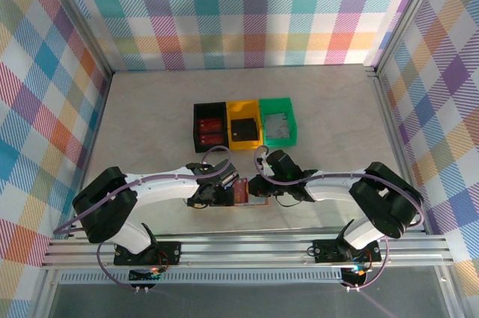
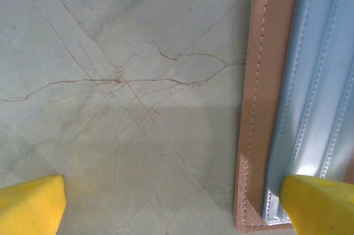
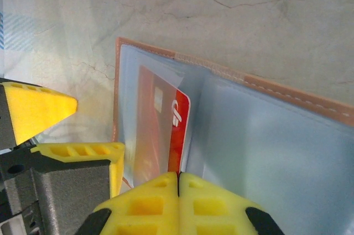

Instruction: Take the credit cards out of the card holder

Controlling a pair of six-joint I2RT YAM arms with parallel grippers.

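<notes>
A: Whereabouts of the card holder (image 1: 241, 193)?
B: Lies spread open on the bench (image 1: 150, 108), close to the near edge, right between the two arms; sits well in front of the black bin (image 1: 209, 106), the yellow bin (image 1: 233, 142) and the green bin (image 1: 290, 135), lined up side by side.
A: And the left gripper (image 2: 171, 207)?
B: Spread wide; one yellow fingertip (image 2: 318, 204) over the corner of the pale blue pockets, just inside the tan stitched border; the other over bare bench, well apart from the leather.
A: The right gripper (image 3: 178, 191)?
B: Pressed together, tip against tip; meets the near end of a red credit card (image 3: 168, 124); cannot tell whether pressing on it or just above.
A: Lie of that card?
B: Tucked in a clear pocket beside the fold; looks hazy behind the film on one side, bright red along the other.
A: Contents of the bins?
B: A dark card (image 1: 243, 129) in the yellow, a grey card (image 1: 278, 125) in the green; red things (image 1: 210, 127) in the black, too small to name.
</notes>
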